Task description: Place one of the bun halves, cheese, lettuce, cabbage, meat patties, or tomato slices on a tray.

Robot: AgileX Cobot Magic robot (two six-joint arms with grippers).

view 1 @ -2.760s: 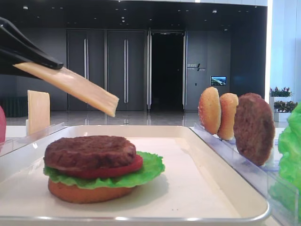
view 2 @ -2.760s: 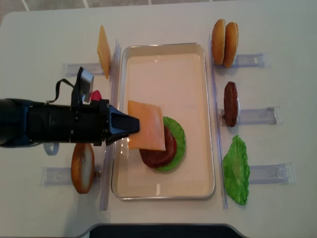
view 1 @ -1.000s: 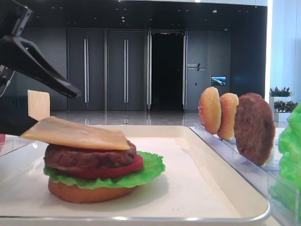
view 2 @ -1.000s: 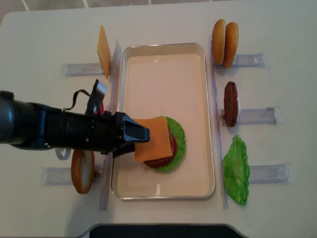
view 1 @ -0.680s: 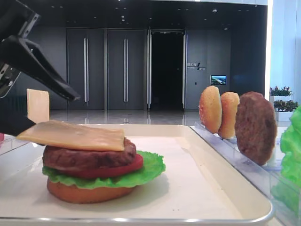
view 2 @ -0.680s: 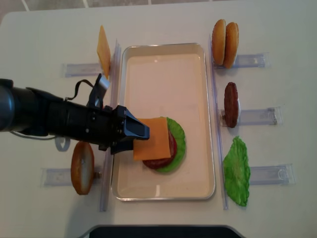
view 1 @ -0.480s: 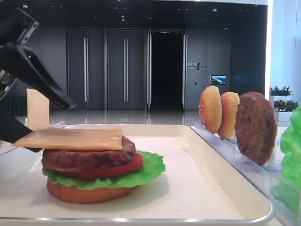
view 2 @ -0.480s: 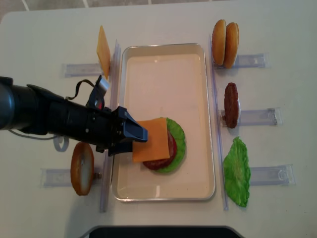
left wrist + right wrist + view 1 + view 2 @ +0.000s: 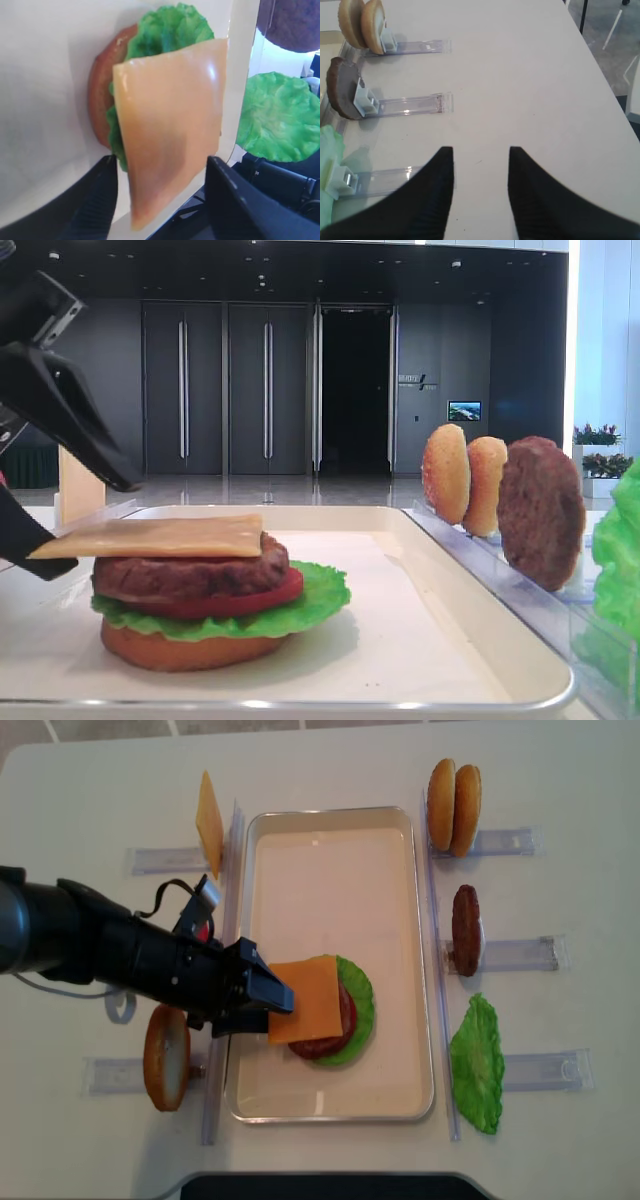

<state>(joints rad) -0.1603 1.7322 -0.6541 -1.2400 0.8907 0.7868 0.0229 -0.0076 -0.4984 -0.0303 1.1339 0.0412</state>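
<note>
The left gripper (image 9: 272,1001) has its black jaws spread wide, one above and one below the near edge of the thin, square, pale yellow-orange cheese slice (image 9: 309,999). In the side view the upper jaw stands clear above the slice, while the lower one meets its overhanging left edge; whether it truly touches cannot be told. The cheese lies flat on the thick dark brown meat patty (image 9: 190,573), jutting past it on the side of the left gripper. Under the patty sit a glossy red tomato slice (image 9: 262,601), a ruffled bright green lettuce leaf (image 9: 312,602) and a golden-brown bun half (image 9: 180,650), all stacked in the near part of the shallow cream-white rectangular tray (image 9: 336,840).

The right gripper (image 9: 481,161) hangs above bare pale surface (image 9: 520,75) with its dark jaws apart and nothing between them.

To the left of the tray, clear plastic rails (image 9: 165,859) carry a second upright cheese slice (image 9: 209,823) and, nearer the camera, a lone bun half standing on edge (image 9: 166,1058). To the right of the tray, two bun halves (image 9: 454,793) stand side by side on a rail, a second patty (image 9: 465,930) stands upright on the next, and a loose green lettuce leaf (image 9: 477,1063) lies by the last.
</note>
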